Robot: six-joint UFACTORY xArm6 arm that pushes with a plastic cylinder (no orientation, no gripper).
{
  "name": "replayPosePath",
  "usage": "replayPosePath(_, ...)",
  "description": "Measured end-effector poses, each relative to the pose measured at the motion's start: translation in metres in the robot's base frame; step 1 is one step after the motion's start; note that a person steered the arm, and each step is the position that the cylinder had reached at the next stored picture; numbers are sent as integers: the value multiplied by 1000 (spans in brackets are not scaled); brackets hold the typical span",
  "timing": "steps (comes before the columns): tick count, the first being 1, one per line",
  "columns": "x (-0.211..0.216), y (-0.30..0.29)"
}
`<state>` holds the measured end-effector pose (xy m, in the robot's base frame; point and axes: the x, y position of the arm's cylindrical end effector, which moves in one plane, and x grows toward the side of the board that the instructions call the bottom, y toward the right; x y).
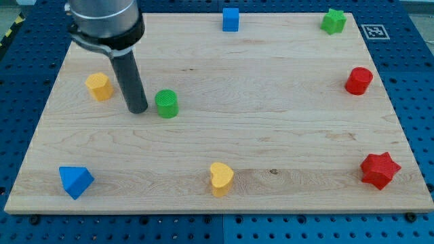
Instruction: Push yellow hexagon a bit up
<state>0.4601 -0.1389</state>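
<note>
My tip (pixel 137 108), a bare dark rod with no fingers to open or close, rests between the yellow plastic hexagon block (pixel 99 87) and the green plastic cylinder block (pixel 166 104), touching neither. The hexagon sits near the wooden board's (pixel 271 122) left edge; the upward push looks not yet begun.

A green cylinder (pixel 166 104), blue cube (pixel 230 19), green star (pixel 333 21), red cylinder (pixel 359 80), red star (pixel 379 169), yellow heart (pixel 220 179) and blue triangle (pixel 74 181) sit on the wooden board (pixel 271 102).

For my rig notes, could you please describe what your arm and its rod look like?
A wide, dark grey, glossy cylindrical housing at the view's top narrows to a straight black matte rod ending in my tip. No cables or markings show.
</note>
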Motion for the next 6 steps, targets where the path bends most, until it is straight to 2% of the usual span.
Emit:
replayPosePath(3, -6, -63)
replayPosePath(4, -33, -81)
replayPosePath(6, -57, -91)
